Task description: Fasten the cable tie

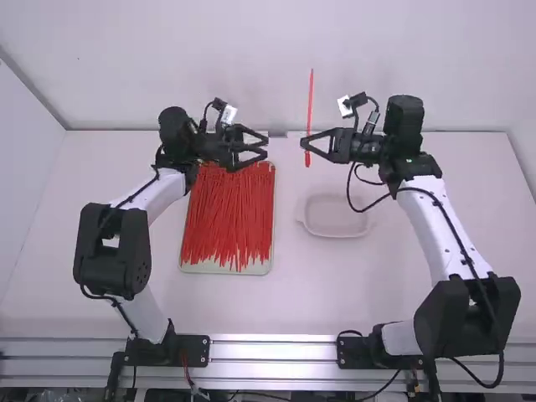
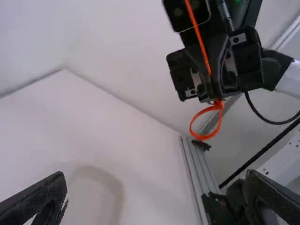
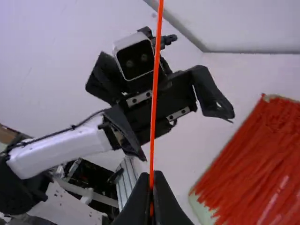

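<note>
My right gripper [image 1: 306, 147] is shut on a red cable tie [image 1: 311, 100] and holds it upright above the table, right of the tray. The tie's tail points up and a closed loop [image 2: 205, 124] hangs below the fingers [image 2: 194, 84]. In the right wrist view the tie [image 3: 155, 84] rises straight from between the shut fingertips [image 3: 161, 201]. My left gripper [image 1: 260, 151] stands open, nothing in it, just left of the tie and level with it, over the tray's far end. Its two fingers [image 2: 40, 201] are spread wide apart.
A tray [image 1: 228, 270] heaped with many loose red cable ties [image 3: 258, 164] lies left of centre. A shallow white dish [image 1: 337, 218] sits right of it, below the right gripper. The table's near edge and both outer sides are bare.
</note>
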Robot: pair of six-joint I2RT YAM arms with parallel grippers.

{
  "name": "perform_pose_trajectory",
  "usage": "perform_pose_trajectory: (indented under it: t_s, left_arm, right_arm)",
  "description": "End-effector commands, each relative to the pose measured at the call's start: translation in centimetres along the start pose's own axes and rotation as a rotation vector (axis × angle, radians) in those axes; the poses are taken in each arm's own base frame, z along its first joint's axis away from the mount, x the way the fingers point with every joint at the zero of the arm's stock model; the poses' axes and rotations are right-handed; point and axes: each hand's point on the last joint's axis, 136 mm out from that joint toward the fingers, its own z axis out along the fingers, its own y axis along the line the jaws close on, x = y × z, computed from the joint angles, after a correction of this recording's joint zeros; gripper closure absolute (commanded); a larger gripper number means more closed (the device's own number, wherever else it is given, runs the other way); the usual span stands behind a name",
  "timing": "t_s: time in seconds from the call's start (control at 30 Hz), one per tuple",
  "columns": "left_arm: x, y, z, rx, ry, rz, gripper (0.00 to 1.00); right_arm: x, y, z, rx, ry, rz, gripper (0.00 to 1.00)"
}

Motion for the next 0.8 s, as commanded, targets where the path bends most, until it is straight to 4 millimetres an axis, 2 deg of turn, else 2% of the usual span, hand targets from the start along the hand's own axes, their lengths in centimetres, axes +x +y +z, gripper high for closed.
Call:
perform_pose_trajectory:
  t_s: [0.0,0.07,0.3,0.5,0.63,0.77]
  left_arm:
    - [0.0,0.3,0.3,-0.006,0.009,0.111,0.01]
    - [1.0,1.5,0.2,-0.051,0.014,0.055,0.01]
    - [4.6,3.9,-0.1,-0.157,0.067,-0.053,0.01]
    - [6.3,4.0,-0.3,-0.167,0.103,-0.081,0.01]
    - [7.4,5.1,-0.7,-0.242,0.132,-0.104,0.01]
    - [8.0,5.2,-0.8,-0.249,0.146,-0.112,0.01]
  right_arm:
    - [-0.4,0.2,-0.6,0.043,-0.015,-0.118,1.0]
    - [0.0,-1.3,-0.7,0.117,-0.014,-0.102,1.0]
    - [1.8,-4.4,-0.9,0.286,0.027,-0.079,1.0]
    - [3.2,-7.4,-1.2,0.475,0.054,-0.043,1.0]
    - [4.6,-10.4,-1.3,0.576,0.046,-0.013,1.0]
    - [5.6,-13.3,-2.0,0.648,-0.002,0.035,1.0]
